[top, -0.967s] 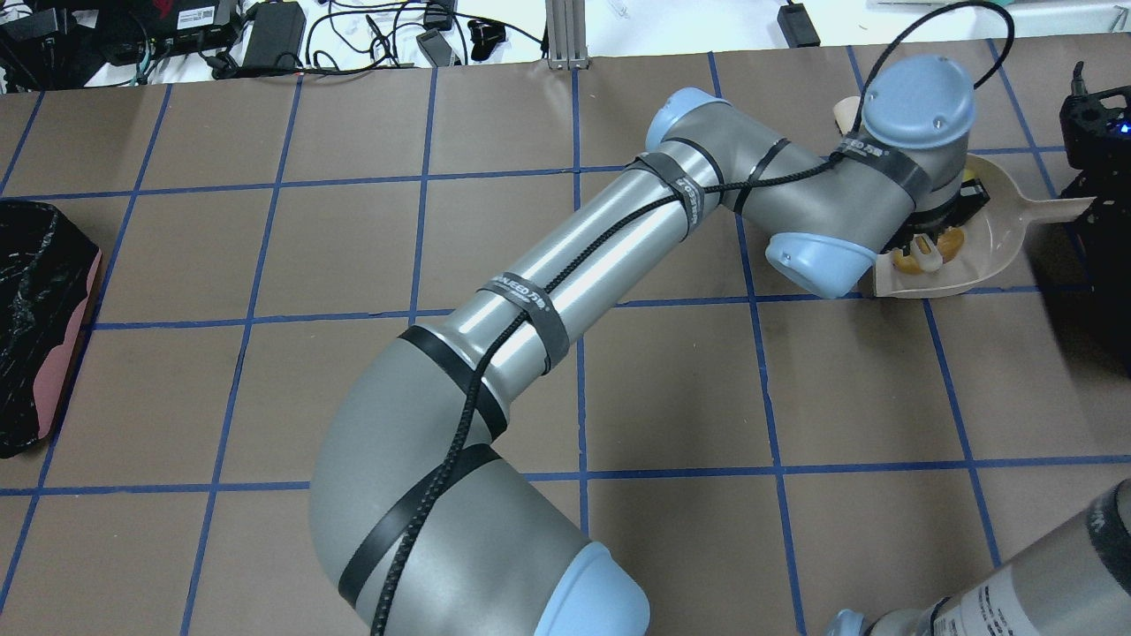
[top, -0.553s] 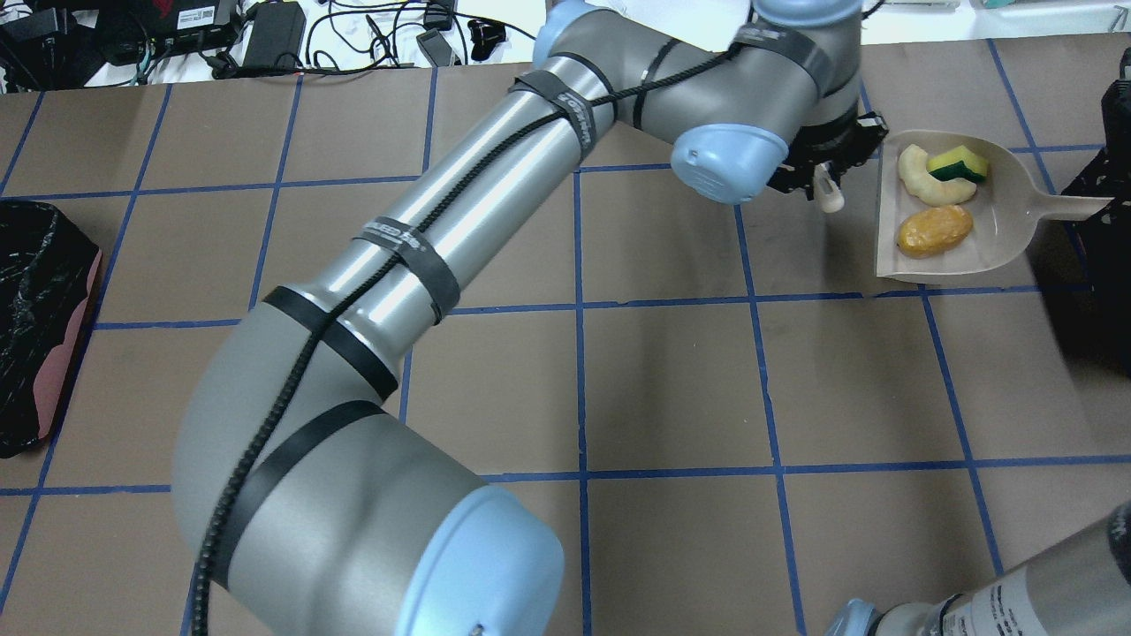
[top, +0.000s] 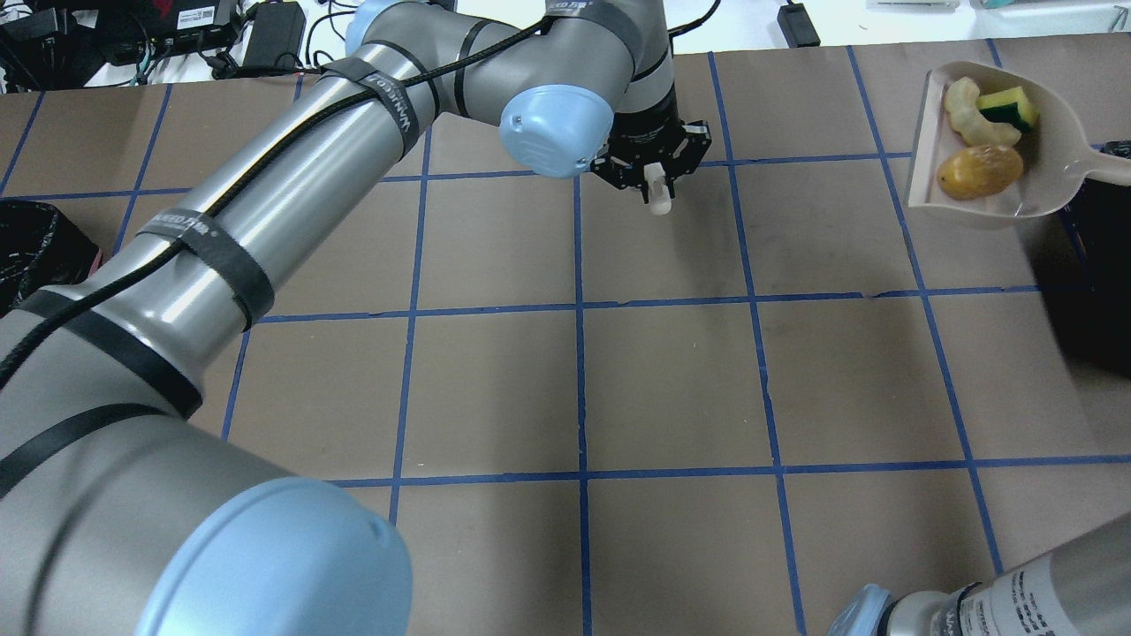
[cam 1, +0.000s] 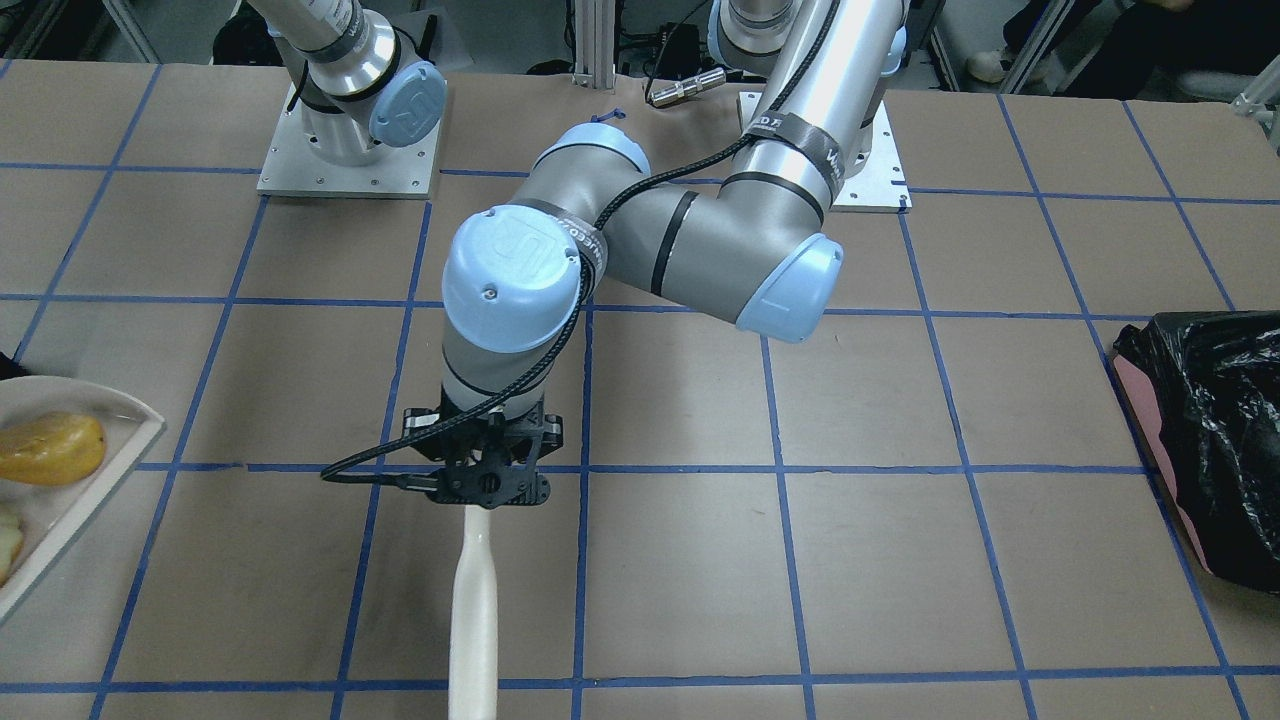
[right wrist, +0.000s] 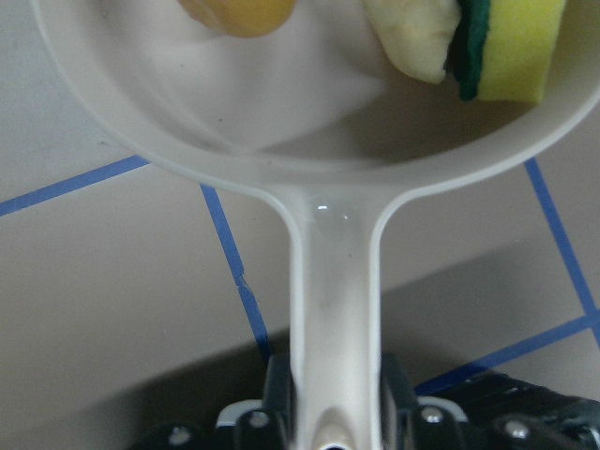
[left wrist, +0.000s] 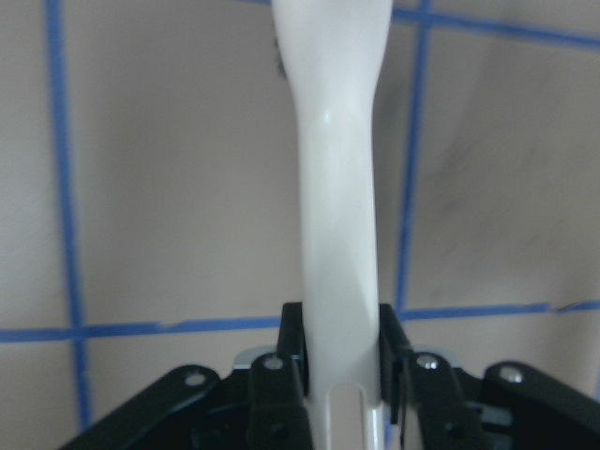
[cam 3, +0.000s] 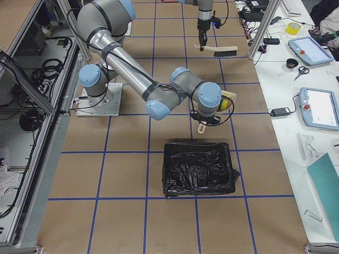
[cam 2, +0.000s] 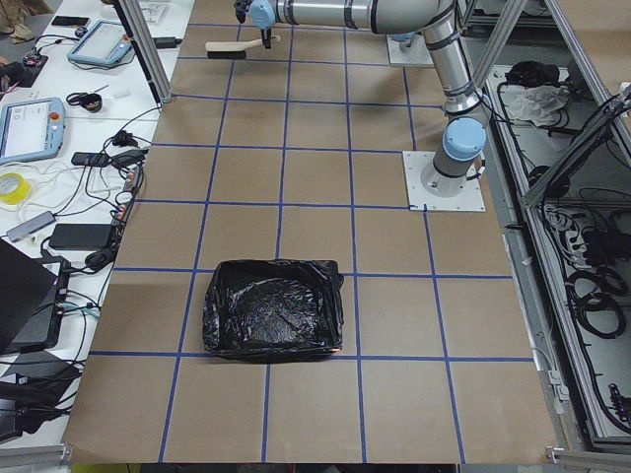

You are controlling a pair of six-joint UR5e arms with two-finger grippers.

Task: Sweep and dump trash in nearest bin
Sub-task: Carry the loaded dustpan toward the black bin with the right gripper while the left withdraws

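Observation:
My right gripper (right wrist: 333,394) is shut on the handle of a beige dustpan (top: 923,132) at the far right, which looks lifted a little off the table. In the pan lie the yellow-and-green sponge wedge (top: 1007,108), the pale yellow peel (top: 972,122) and the orange-yellow oval (top: 979,170). My left gripper (top: 656,181) is shut on the white handle of a brush (cam 1: 475,600), mid-table, well left of the pan. The dark bin (top: 1091,300) shows as a shadowy sliver at the right edge, just on the near side of the pan; it also shows in the exterior right view (cam 3: 198,169).
A pink-sided bin lined with a crinkly black bag (cam 1: 1200,430) stands at the table's left end. Cables and power bricks (top: 265,35) lie beyond the far table edge. The brown table has a blue tape grid (top: 579,305).
My left arm has swung left and away from the dustpan, carrying the brush. The dustpan, uncovered, has shifted back and up with all three trash bits in it.

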